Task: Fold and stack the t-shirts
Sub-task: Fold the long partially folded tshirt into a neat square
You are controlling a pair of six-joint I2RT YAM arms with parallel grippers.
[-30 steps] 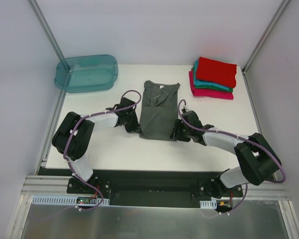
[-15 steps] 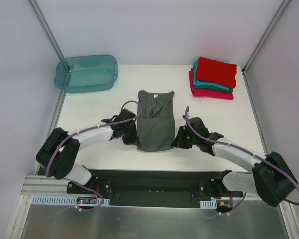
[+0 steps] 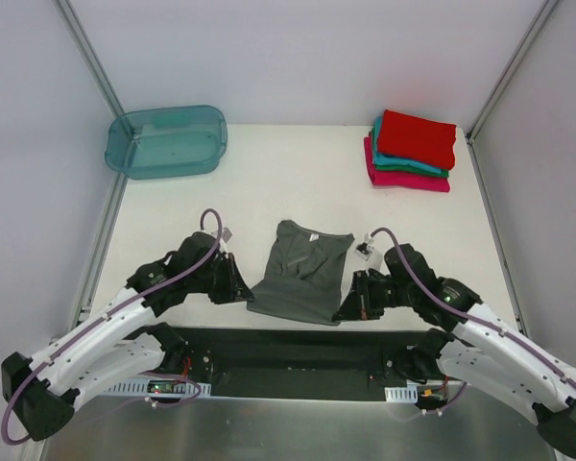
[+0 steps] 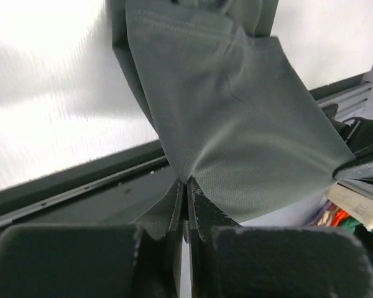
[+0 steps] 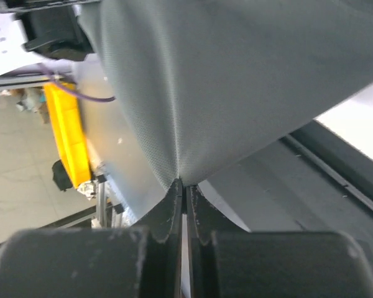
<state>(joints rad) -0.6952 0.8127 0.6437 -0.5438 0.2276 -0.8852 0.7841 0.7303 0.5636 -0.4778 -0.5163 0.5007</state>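
The dark grey t-shirt (image 3: 300,273) with a small neck label is stretched between both grippers near the table's front edge, its near end lifted. My left gripper (image 3: 246,291) is shut on its near left corner; the cloth (image 4: 236,118) fans out from the jaws in the left wrist view. My right gripper (image 3: 350,302) is shut on its near right corner; the cloth (image 5: 236,81) fills the right wrist view. A stack of folded t-shirts, red (image 3: 417,137) on teal (image 3: 403,164) on magenta-pink (image 3: 408,181), lies at the back right.
A translucent teal plastic tub (image 3: 166,141) stands at the back left. The table's dark front rail (image 3: 298,341) runs just below the shirt's near edge. White enclosure walls stand on both sides.
Both grippers have pulled the grey t-shirt toward the front edge and lifted its near end. The arms have drawn back and spread out.
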